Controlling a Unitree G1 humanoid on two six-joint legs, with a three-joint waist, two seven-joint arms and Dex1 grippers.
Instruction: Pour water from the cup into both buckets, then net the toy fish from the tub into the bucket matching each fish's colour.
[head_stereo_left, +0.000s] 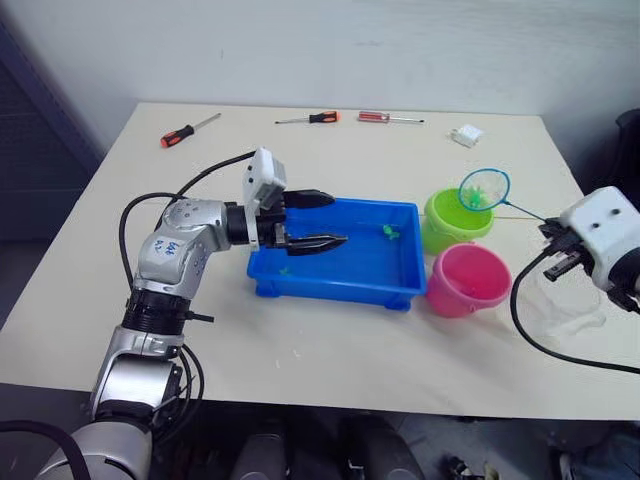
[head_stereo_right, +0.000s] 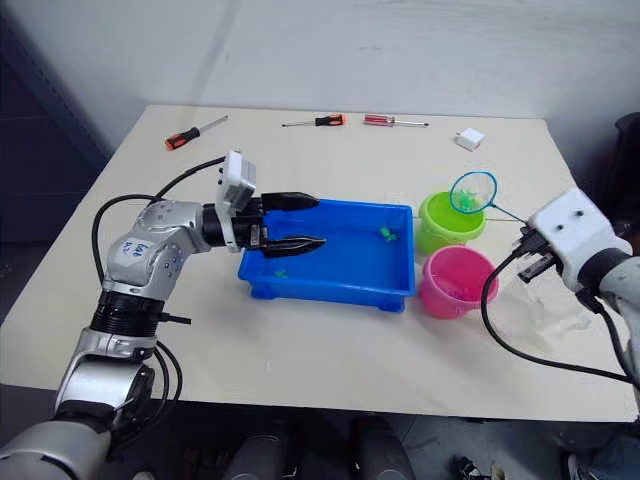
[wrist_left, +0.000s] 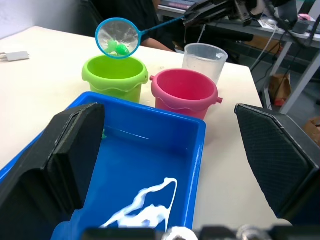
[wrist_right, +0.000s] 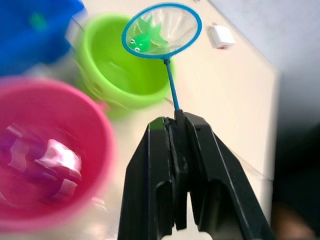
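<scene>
Beige table (head_stereo_left: 330, 330), pale wall (head_stereo_left: 300, 40) behind, dark floor

buckets (head_stereo_left: 460, 250) right of tub (head_stereo_left: 337, 262), net (head_stereo_left: 485, 189) above

Robotics laboratory or workshop test bench

A plain beige table (head_stereo_left: 330, 330) stands against a bare pale wall (head_stereo_left: 300, 40); three screwdrivers (head_stereo_left: 188, 130) (head_stereo_left: 308, 118) (head_stereo_left: 390, 117) and a small white adapter (head_stereo_left: 466, 135) lie along its far edge, and behind it the left wrist view shows a metal-framed workbench (wrist_left: 280, 45) strung with black cables (wrist_left: 280, 15)
</scene>
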